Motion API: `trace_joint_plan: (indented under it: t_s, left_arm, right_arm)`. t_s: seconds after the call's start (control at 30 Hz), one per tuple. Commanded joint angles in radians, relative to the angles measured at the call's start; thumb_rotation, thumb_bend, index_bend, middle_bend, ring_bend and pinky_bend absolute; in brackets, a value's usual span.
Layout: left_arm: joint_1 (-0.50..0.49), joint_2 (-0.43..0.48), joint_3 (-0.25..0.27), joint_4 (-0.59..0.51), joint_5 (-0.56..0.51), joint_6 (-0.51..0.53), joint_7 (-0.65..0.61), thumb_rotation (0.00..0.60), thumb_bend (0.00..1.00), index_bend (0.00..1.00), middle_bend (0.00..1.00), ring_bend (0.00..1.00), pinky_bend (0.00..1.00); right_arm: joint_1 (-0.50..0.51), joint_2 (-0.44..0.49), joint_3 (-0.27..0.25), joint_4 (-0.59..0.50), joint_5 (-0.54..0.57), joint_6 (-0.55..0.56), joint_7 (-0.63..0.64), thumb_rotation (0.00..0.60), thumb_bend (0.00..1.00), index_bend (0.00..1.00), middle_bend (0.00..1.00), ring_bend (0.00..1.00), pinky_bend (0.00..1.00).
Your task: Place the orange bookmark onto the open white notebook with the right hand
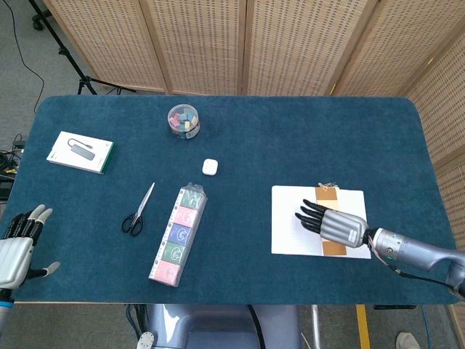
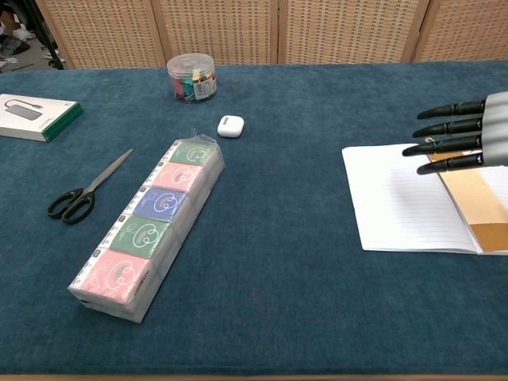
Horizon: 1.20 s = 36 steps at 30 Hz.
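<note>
- Head view: the orange bookmark (image 1: 330,218) lies on the open white notebook (image 1: 290,231) near the worktop's (image 1: 290,138) front right corner. The right hand (image 1: 330,224), fingers spread and empty, covers its middle. The left hand (image 1: 18,243), open, sits at the front left edge.
- Chest view: scissors (image 2: 83,189), a tissue pack (image 2: 151,226), a white case (image 2: 230,125) and a clip jar (image 2: 191,77) lie well left of the notebook.

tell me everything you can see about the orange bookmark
The orange bookmark is a flat, narrow strip that looks like kraft card, tan over most of its length with a darker orange band at its near end. In the head view something small, perhaps a clip or string, shows at its far end. It lies flat along the middle of the open white notebook. The right hand is above it with fingers spread, apparently not gripping it.
</note>
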Motion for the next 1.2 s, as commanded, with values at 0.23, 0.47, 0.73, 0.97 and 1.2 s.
trace_joint_plan:
  t_s: [0.23,0.47,0.73,0.97,1.2]
  left_arm:
    - [-0.001,0.013,0.008,-0.006,0.013,-0.006,-0.024,0.6,0.0,0.0,0.0,0.0,0.0]
    - [0.01,0.035,0.011,-0.022,0.024,0.016,-0.052,0.6,0.0,0.0,0.0,0.0,0.0]
    - [0.024,0.06,0.024,-0.035,0.033,0.023,-0.095,0.6,0.0,0.0,0.0,0.0,0.0]
    - [0.033,0.066,0.013,-0.049,0.0,0.03,-0.096,0.6,0.0,0.0,0.0,0.0,0.0]
    - [0.053,0.06,0.004,-0.054,-0.021,0.06,-0.078,0.6,0.0,0.0,0.0,0.0,0.0]
  right_arm:
    - [-0.089,0.142,0.108,-0.259,0.254,0.031,0.3,0.6,0.45,0.12,0.01,0.0,0.0]
    - [-0.212,0.195,0.167,-0.369,0.385,0.127,0.343,0.6,0.46,0.13,0.03,0.0,0.0]
    - [-0.462,0.14,0.255,-0.485,0.621,0.315,0.334,0.6,0.39,0.13,0.02,0.0,0.0]
    - [-0.566,0.077,0.277,-0.47,0.669,0.368,0.418,0.6,0.03,0.12,0.0,0.0,0.0]
    - [-0.66,0.015,0.287,-0.48,0.648,0.453,0.487,0.6,0.0,0.03,0.0,0.0,0.0]
